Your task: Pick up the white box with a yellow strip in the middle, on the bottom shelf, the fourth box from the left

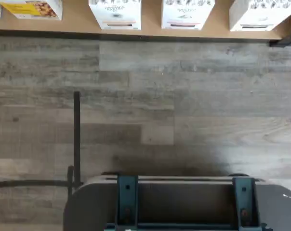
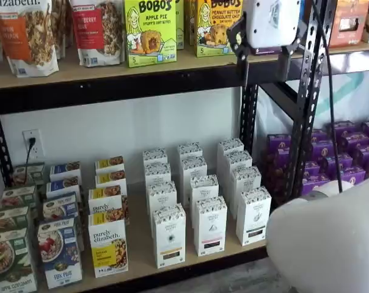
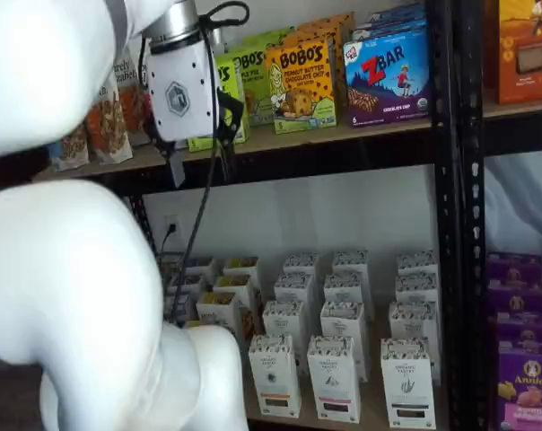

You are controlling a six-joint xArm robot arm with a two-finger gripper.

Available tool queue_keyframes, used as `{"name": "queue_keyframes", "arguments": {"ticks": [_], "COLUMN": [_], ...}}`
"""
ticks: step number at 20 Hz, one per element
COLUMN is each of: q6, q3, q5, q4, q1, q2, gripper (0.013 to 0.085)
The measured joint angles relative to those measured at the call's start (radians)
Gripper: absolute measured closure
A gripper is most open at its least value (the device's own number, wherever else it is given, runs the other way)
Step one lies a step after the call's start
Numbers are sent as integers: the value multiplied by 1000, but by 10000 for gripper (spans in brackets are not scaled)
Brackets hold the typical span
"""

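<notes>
The white box [image 2: 169, 235] stands at the front of a row of like cartons on the bottom shelf [image 2: 139, 244], just right of the purely elizabeth box [image 2: 108, 247]. It has a speckled top and a yellow-brown strip low on its front. It shows in both shelf views [image 3: 274, 373] and in the wrist view [image 1: 115, 13]. My gripper [image 2: 264, 67] hangs high, level with the upper shelf's edge and far above the box; it shows in both shelf views [image 3: 202, 148]. Its black fingers stand apart with a gap and hold nothing.
Two similar white cartons [image 2: 210, 226] [image 2: 253, 213] with reddish and dark strips stand right of the box. Black perforated uprights [image 2: 306, 110] separate purple boxes [image 2: 331, 162]. Bobo's boxes [image 2: 150, 30] stand on the upper shelf. The white arm [image 3: 74, 296] fills the foreground. Wood floor [image 1: 184, 106] lies below.
</notes>
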Motion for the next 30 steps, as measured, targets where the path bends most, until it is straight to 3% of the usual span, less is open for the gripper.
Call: {"name": "queue_keyframes", "arguments": {"ticks": [6, 17, 23, 30], "q6": [49, 127, 151, 161], "q3": [71, 224, 266, 366], "q5": [-87, -344, -392, -581], "q4": [-17, -65, -48, -20], "q1": [52, 123, 147, 160], "q2": [4, 9, 66, 122], "gripper": [130, 130, 130, 130]}}
